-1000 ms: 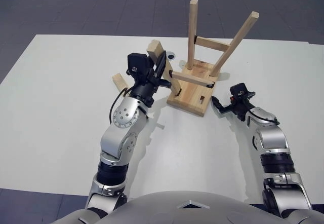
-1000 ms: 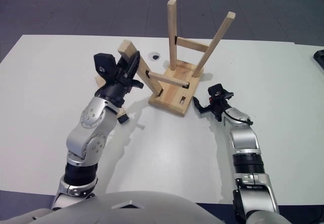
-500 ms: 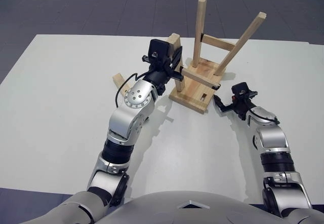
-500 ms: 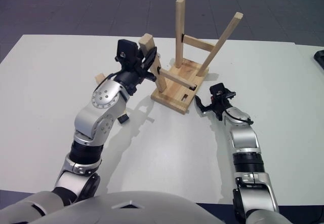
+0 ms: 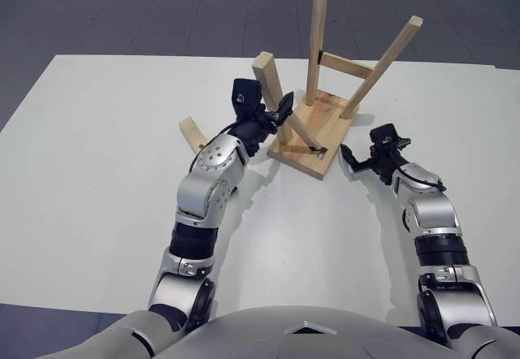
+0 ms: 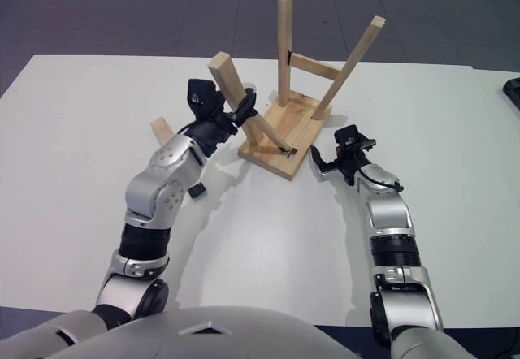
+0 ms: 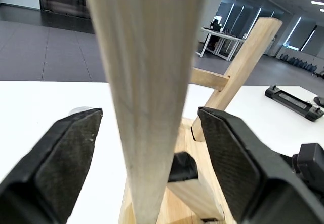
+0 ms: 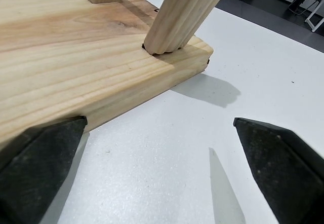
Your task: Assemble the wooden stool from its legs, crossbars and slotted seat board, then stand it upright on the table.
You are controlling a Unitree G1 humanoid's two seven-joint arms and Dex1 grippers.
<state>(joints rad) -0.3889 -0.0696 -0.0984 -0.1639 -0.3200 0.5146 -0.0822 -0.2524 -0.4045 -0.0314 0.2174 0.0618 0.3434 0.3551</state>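
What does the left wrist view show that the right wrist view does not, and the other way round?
Left wrist view, not the right: a wooden leg between the open fingers of the left gripper, clear of both pads, and a crossbar fixed to the slanted leg. Right wrist view, not the left: the slot around that leg's foot and a corner of the seat board, with the open right gripper over the table. Both: the seat board, the slanted leg and the table.
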